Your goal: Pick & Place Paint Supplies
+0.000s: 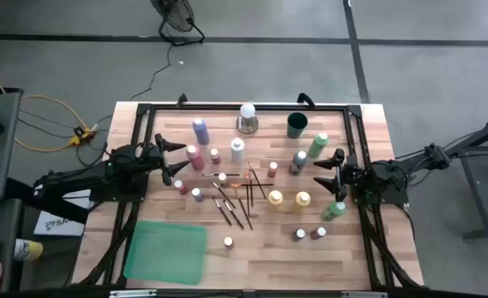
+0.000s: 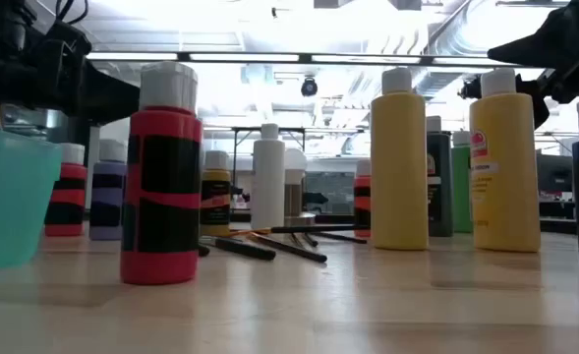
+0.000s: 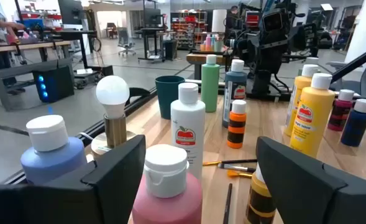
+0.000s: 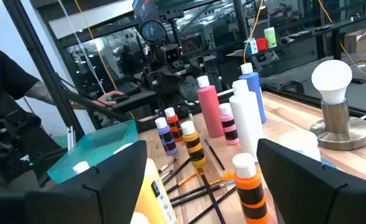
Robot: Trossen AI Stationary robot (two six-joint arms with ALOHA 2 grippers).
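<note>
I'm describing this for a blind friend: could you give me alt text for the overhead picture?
Seen from above, two dark robot arms reach in from either side of a wooden table scattered with small paint bottles and thin brushes. The left hand and the right hand are both open, holding nothing. A green tray sits at the near left.

In the low view the teal bin (image 2: 9, 197) is cut off at the picture's edge, and beside it the brushes (image 2: 269, 241) lie partly hidden behind the red bottle (image 2: 161, 177). The bottle labels there are unreadable.
</note>
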